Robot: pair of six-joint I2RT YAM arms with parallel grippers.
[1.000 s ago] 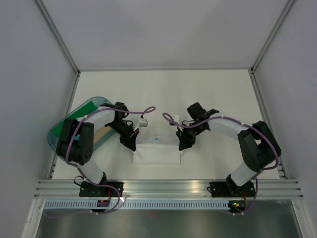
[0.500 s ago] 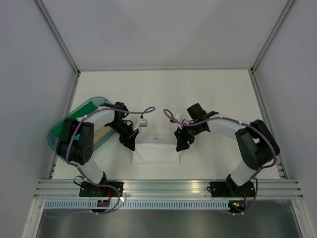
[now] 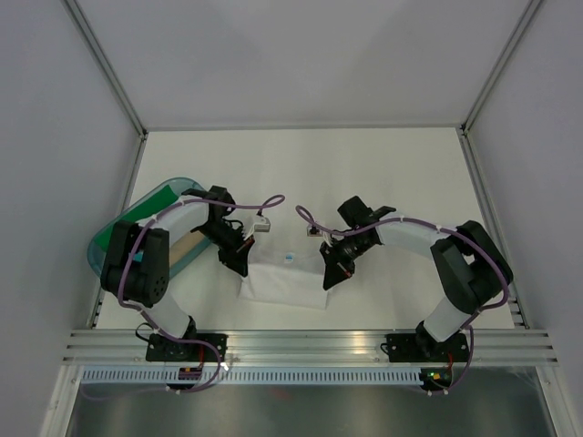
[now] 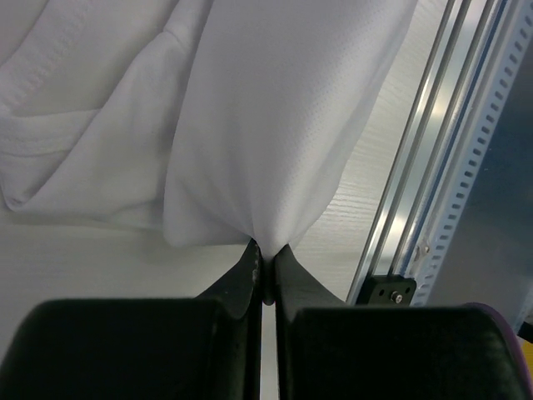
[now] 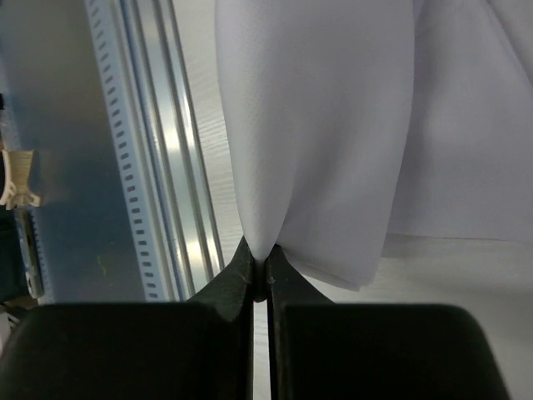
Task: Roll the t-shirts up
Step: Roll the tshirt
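Note:
A white t-shirt [image 3: 284, 284] with a small blue neck label [image 3: 290, 257] lies folded into a band near the table's front edge. My left gripper [image 3: 240, 268] is shut on its left end, and in the left wrist view the cloth [image 4: 275, 125] bunches into the closed tips [image 4: 265, 252]. At the other end my right gripper [image 3: 329, 279] is shut on the shirt. In the right wrist view a fold of white cloth [image 5: 325, 125] is pinched between its tips [image 5: 260, 257]. Green [image 3: 121, 228] and tan [image 3: 188, 245] rolled t-shirts lie in the tub.
A translucent teal tub [image 3: 146, 198] stands at the left, partly under my left arm. The aluminium rail [image 3: 310, 344] runs along the near edge and shows in both wrist views [image 4: 433, 167] [image 5: 158, 167]. Grey walls enclose the table.
My right gripper has shifted slightly left and nearer and closed on the shirt's right end, which now sits skewed. The left gripper has kept its hold and barely moved.

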